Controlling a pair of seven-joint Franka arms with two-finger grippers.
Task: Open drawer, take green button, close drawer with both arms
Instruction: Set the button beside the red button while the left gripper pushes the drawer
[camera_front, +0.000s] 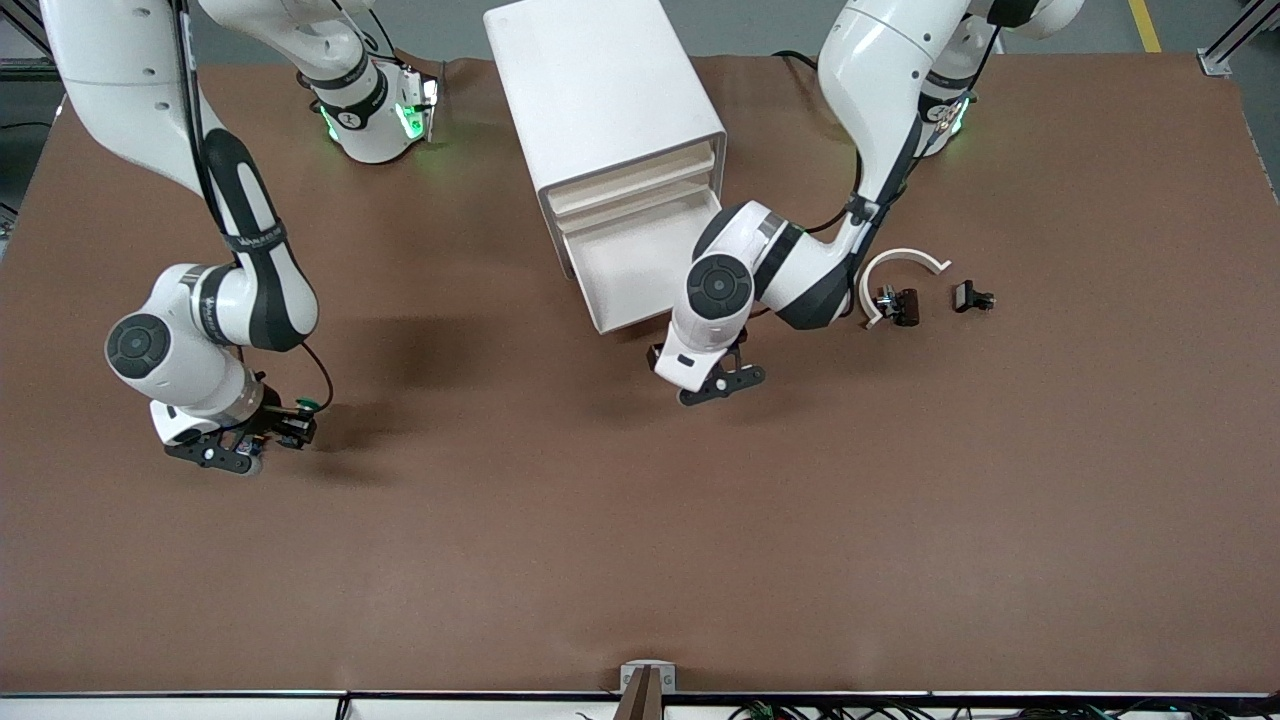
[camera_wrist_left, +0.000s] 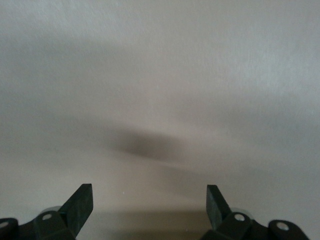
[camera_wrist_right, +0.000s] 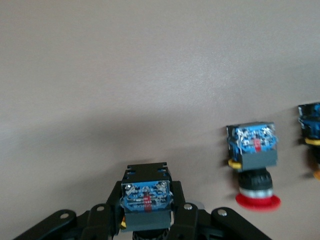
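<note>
The white cabinet (camera_front: 600, 90) stands at the middle of the table, with its lowest drawer (camera_front: 625, 270) pulled out and its tray showing bare. My right gripper (camera_front: 292, 428) is over the table at the right arm's end, shut on the green-capped button (camera_front: 307, 405). The button's blue-grey block base (camera_wrist_right: 146, 197) sits between the fingers in the right wrist view. My left gripper (camera_front: 722, 383) is open and empty, low over the table just off the open drawer's front edge. Its fingertips (camera_wrist_left: 80, 205) stand wide apart over a bare surface.
A red-capped button (camera_wrist_right: 255, 167) and part of a yellow-capped one (camera_wrist_right: 312, 132) lie on the table near my right gripper. A white curved piece (camera_front: 905, 265) and two small black parts (camera_front: 897, 305) (camera_front: 972, 297) lie toward the left arm's end.
</note>
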